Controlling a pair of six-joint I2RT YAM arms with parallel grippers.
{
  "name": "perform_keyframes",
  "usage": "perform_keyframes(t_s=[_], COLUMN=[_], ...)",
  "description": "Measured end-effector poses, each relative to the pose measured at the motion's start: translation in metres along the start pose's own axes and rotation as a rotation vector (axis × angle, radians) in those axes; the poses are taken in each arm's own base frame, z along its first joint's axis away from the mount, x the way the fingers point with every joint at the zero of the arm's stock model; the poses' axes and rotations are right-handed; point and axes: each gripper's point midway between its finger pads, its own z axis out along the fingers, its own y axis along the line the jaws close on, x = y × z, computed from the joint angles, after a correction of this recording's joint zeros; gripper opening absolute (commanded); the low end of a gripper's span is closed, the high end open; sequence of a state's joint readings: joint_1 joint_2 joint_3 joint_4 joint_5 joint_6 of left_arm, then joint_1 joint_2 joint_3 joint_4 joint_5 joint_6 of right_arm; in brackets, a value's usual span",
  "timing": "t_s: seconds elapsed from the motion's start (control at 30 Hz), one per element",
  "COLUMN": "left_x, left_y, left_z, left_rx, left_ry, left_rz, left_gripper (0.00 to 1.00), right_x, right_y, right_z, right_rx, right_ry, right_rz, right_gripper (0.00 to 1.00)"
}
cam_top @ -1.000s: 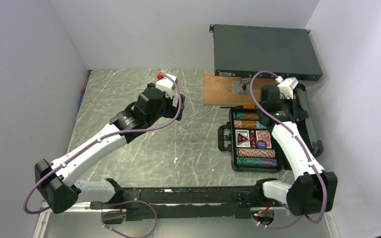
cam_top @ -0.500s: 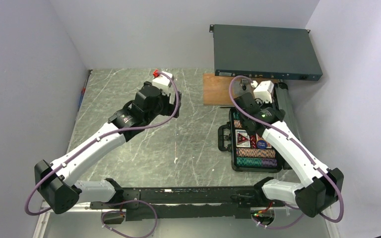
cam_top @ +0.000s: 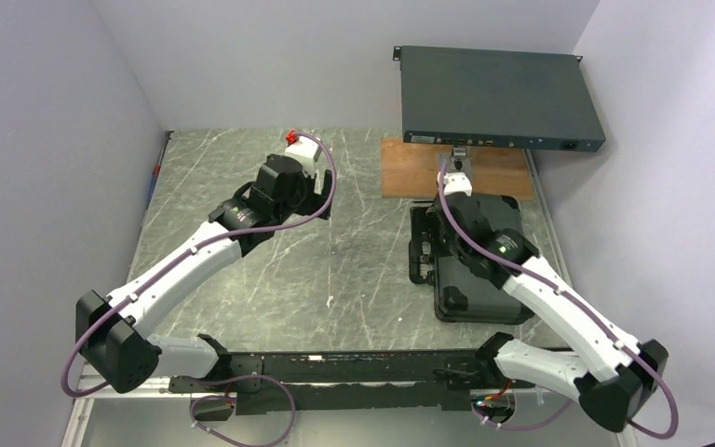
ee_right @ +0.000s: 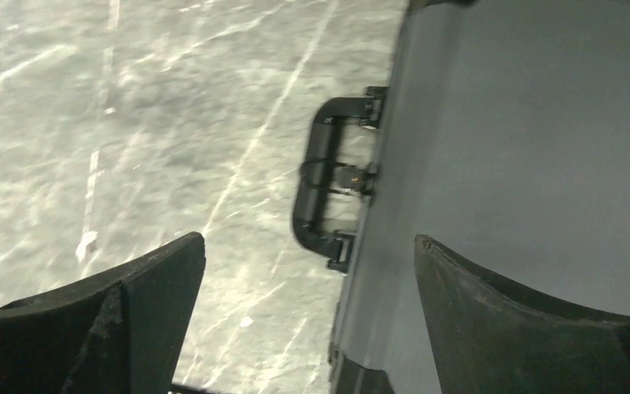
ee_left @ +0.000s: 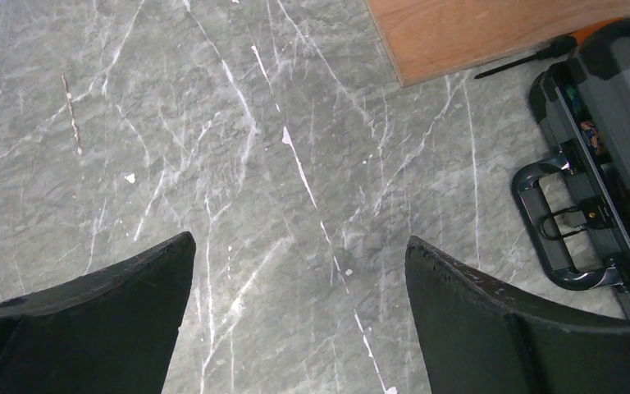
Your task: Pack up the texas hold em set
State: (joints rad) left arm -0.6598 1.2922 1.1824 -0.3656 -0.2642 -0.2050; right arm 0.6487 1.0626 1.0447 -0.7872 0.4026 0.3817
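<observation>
Poker case, from above: lying closed at the table's right side, hiding the chips showing a second ago. Left wrist: left gripper hanging spread wide, empty. Right wrist: right gripper newly spreading apart over the lid, holding nothing; latching likely remaining.

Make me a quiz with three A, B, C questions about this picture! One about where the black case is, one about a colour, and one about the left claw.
1. Where is the black case?
A. On a chair.
B. On the table, in front of the wooden board.
C. Against the left wall.
2. What colour is the wooden board?
A. Blue.
B. Pink.
C. Brown.
3. How is the left claw?
A. Open and empty.
B. Shut on a card.
C. Shut on a chip.
Answers: 1 B, the top view shows it there; 2 C, it looks brown; 3 A, its jaws stand wide apart with nothing between.
</observation>
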Motion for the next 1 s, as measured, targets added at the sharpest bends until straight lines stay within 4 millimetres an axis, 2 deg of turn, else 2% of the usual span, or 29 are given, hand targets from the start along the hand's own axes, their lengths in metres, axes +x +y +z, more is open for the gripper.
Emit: perform_keyframes(t_s=[0.07,0.13,0.27,0.3,0.33,0.47,0.57,0.7,0.83,1.0], left_x=[0.0,0.0,0.001,0.002,0.003,0.009,0.01,0.015,0.022,0.029], left_y=[0.001,0.001,0.002,0.002,0.002,0.002,0.001,-0.002,-0.008,-0.03], left_z=[0.0,0.001,0.002,0.003,0.004,0.009,0.011,0.015,0.021,0.029], left_rx=[-0.002,-0.003,-0.009,-0.009,-0.01,-0.012,-0.012,0.0,0.032,0.14], left_ry=[0.001,0.001,0.004,0.006,0.011,0.029,0.035,0.05,0.075,0.097], left_rz=[0.0,-0.001,0.0,0.001,0.002,0.007,0.009,0.012,0.017,0.015], left_gripper=[0.99,0.99,0.99,0.99,0.99,0.99,0.99,0.98,0.95,0.86], right_x=[0.004,0.006,0.013,0.015,0.015,0.012,0.018,0.042,0.035,0.035], right_y=[0.012,0.013,-0.005,-0.012,-0.02,-0.047,-0.067,-0.082,-0.079,-0.075], right_z=[-0.006,-0.008,0.005,0.01,0.015,0.035,0.051,0.076,0.089,0.097], right_rx=[-0.092,-0.113,-0.013,0.024,0.067,0.175,0.217,0.224,0.169,0.108], right_ry=[-0.024,-0.054,-0.073,-0.071,-0.071,-0.09,-0.087,-0.01,-0.029,-0.114], right_rz=[0.035,0.08,0.172,0.195,0.219,0.32,0.413,0.498,0.541,0.642], right_gripper=[1.0,0.99,0.84,0.78,0.63,0.29,0.0,0.0,0.0,0.0])
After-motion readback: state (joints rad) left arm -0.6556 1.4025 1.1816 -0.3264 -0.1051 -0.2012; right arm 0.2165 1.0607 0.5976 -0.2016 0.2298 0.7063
